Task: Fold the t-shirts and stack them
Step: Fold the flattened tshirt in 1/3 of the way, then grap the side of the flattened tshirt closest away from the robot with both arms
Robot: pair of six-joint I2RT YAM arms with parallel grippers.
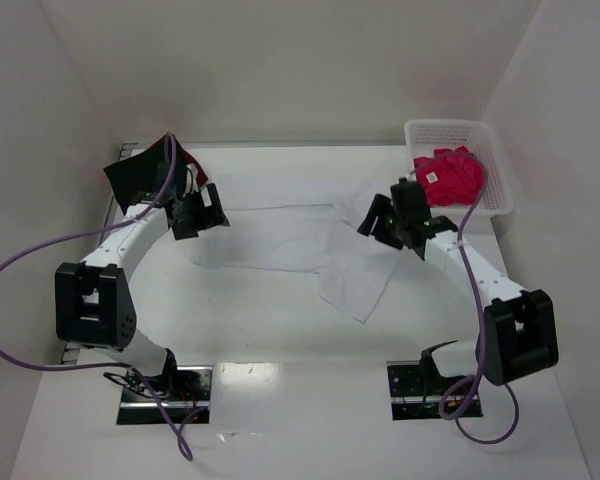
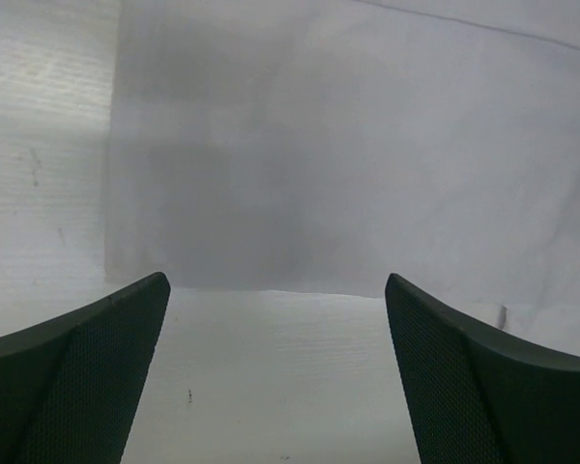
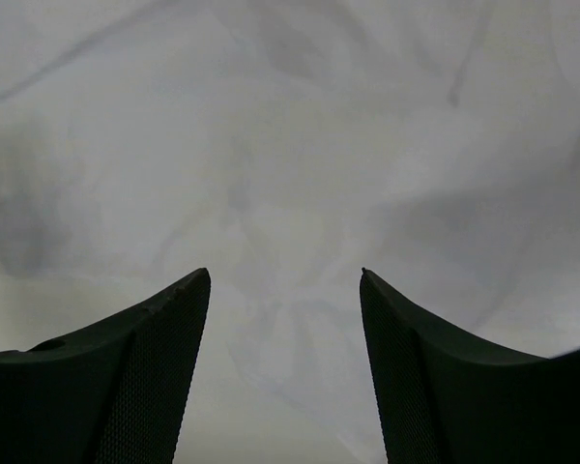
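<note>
A white t-shirt (image 1: 290, 240) lies spread on the white table, one sleeve trailing toward the front right. My left gripper (image 1: 202, 215) is open and empty at the shirt's left edge; in the left wrist view the cloth edge (image 2: 348, 174) lies just ahead of the fingers. My right gripper (image 1: 380, 222) is open and empty over the shirt's wrinkled right side (image 3: 290, 174). A bright pink-red t-shirt (image 1: 448, 176) is bunched in the basket. A black t-shirt (image 1: 140, 170) with a bit of dark red cloth (image 1: 185, 158) lies at the back left.
A white plastic lattice basket (image 1: 485, 140) stands at the back right by the wall. White walls close in the back and both sides. Purple cables loop from both arms. The arm bases sit at the near edge.
</note>
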